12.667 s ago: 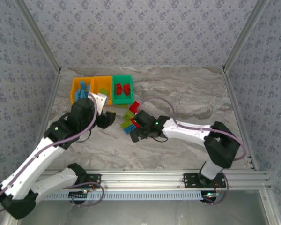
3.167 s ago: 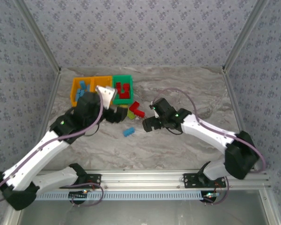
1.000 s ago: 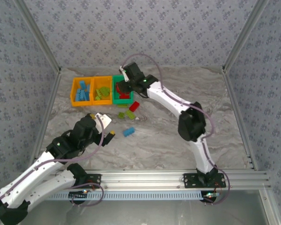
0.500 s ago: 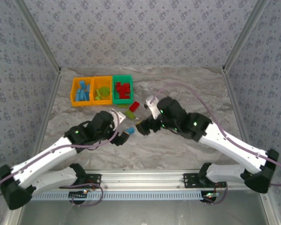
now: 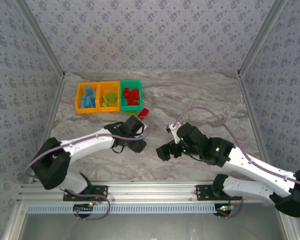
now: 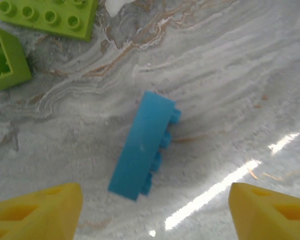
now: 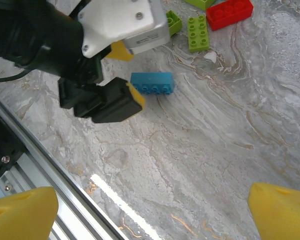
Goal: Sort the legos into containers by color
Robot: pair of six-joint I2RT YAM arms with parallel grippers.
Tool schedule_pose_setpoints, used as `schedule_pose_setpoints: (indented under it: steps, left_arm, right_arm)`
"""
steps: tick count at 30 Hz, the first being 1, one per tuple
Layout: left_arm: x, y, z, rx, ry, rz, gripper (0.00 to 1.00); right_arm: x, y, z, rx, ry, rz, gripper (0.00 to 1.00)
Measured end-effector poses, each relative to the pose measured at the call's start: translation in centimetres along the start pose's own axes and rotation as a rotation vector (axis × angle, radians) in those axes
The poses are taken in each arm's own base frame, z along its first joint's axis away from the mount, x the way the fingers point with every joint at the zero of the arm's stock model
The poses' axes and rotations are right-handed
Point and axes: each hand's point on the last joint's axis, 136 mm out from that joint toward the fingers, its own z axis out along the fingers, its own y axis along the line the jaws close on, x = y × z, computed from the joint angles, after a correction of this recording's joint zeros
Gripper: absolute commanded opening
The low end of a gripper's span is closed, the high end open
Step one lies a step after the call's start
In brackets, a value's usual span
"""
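Note:
A blue lego (image 6: pixel 145 145) lies flat on the marble table, just ahead of the gap between my left gripper's (image 6: pixel 152 210) yellow fingertips. That gripper (image 5: pixel 134 136) is open and touches nothing. The right wrist view shows the same blue lego (image 7: pixel 151 82) between the left gripper's pads. My right gripper (image 7: pixel 150 215) is open over bare table, near the front (image 5: pixel 165 150). The containers stand at the back left: two orange bins (image 5: pixel 78 98) (image 5: pixel 101 89) with blue and lime legos, and a green bin (image 5: pixel 131 107) with red ones.
Loose legos lie near the bins: a red one (image 5: pixel 143 112) (image 7: pixel 231 12) and lime ones (image 7: pixel 198 32) (image 6: pixel 50 15) (image 6: pixel 5 60). The metal rail (image 7: pixel 20 150) runs along the table's near edge. Patterned walls close in the sides and back.
My left arm has reached forward over the blue lego and its jaws have narrowed a little. The right arm has swung from the green bin back to the near table, jaws now open.

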Motion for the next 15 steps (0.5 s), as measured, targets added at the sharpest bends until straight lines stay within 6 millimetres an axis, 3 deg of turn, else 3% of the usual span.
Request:
schedule_pose_setpoints:
  steps: [5,11,15]
  left_arm:
    - [-0.2,0.9,2.2,-0.001,0.028,-0.027,0.53]
    - [0.5,0.5,4.1,0.022,0.07,-0.022,0.28]
    - [0.1,0.3,4.3,0.033,0.06,-0.03,0.21]
  right_arm:
    - [-0.1,-0.2,0.0,0.017,0.001,0.003,1.0]
    - [0.1,-0.1,0.2,0.017,0.009,0.011,1.0]
    - [0.0,0.0,0.3,0.013,0.008,0.014,1.0]
